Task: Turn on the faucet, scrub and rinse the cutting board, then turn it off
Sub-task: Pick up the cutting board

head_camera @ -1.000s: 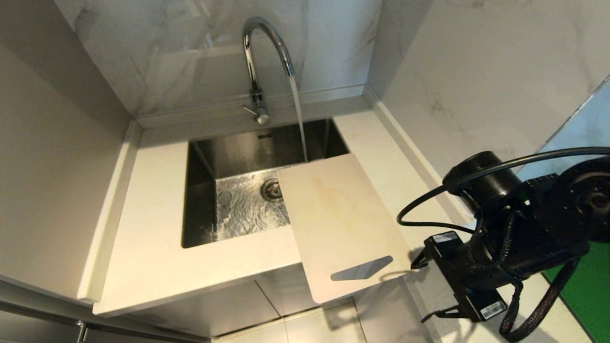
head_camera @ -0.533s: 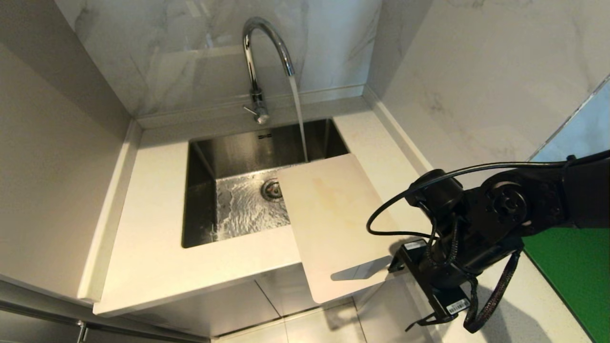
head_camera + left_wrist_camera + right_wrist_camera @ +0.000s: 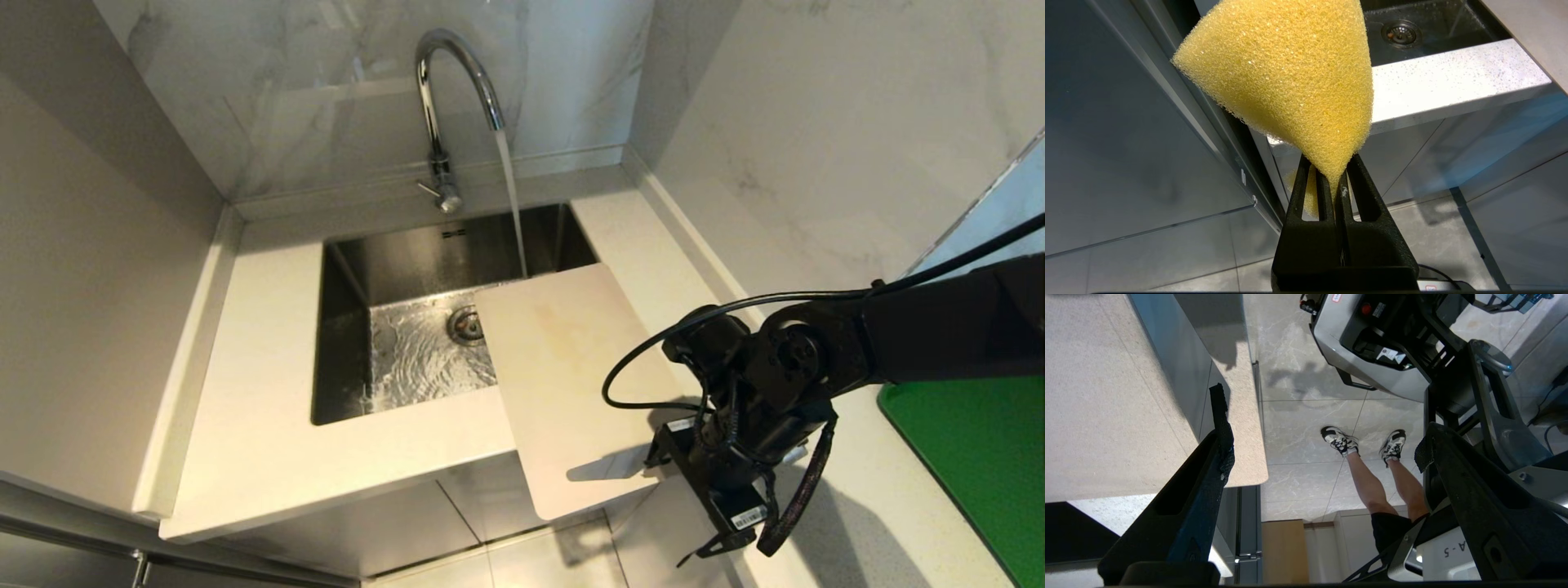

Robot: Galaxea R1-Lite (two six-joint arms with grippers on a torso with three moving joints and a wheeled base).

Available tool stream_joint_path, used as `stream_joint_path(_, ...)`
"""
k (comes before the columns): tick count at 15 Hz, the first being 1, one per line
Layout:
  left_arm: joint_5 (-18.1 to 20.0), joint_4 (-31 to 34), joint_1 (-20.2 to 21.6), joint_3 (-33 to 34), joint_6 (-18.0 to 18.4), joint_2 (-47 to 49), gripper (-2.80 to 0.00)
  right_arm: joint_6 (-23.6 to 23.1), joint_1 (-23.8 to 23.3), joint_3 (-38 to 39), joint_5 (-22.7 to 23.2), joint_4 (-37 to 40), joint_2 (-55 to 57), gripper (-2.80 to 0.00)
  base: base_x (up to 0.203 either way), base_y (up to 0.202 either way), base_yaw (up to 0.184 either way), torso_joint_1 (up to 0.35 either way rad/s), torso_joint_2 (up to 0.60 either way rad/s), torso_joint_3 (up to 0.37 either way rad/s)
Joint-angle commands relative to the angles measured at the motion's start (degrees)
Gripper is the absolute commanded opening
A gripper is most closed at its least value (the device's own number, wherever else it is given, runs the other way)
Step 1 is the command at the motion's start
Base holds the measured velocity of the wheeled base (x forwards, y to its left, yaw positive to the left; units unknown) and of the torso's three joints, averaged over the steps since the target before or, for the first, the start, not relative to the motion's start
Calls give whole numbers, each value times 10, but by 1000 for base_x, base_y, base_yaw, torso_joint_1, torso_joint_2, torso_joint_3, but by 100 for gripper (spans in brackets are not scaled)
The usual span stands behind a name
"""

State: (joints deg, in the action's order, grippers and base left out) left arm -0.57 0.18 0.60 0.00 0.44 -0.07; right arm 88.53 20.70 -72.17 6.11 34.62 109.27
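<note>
the cutting board [image 3: 571,384] lies flat and slanted across the near right corner of the sink [image 3: 351,269], far end over the basin just by the falling water, handle cut-out end sticking out past the counter's [image 3: 269,457] front edge over the floor. its long axis runs from the drain side back toward the robot and a bit to its right. the faucet [image 3: 445,98] is running, with the stream dropping just past the board's far edge, so the board itself looks mostly out of the flow.

the key bit: the right gripper [image 3: 694,482] hangs right beside that overhanging handle end, on the board's right side, fingers pointing down past the counter edge. in the right wrist view its jaws stand wide apart with nothing between them, the board's rounded corner [image 3: 1245,465] just beside one finger [image 3: 1220,416]. so the right arm is clearly the nearer one, probably going for that end.

the left gripper [image 3: 1337,179] is held up above counter height, clamped on a yellow sponge [image 3: 1290,81], out of the head view. a person's legs [image 3: 1380,477] are on the floor behind.
</note>
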Motion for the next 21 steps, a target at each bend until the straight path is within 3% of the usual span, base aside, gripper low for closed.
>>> stream_joint_path(1, 0, 0, 0, 0, 0, -1, -280, 4, 0, -11, 0, 2, 19, 0, 0, 0, 0, 0, 0, 0)
stream_joint_path(21, 0, 0, 0, 0, 0, -1, -280, 4, 7, -41, 11, -34, 85, 0, 0, 0, 0, 0, 0, 0)
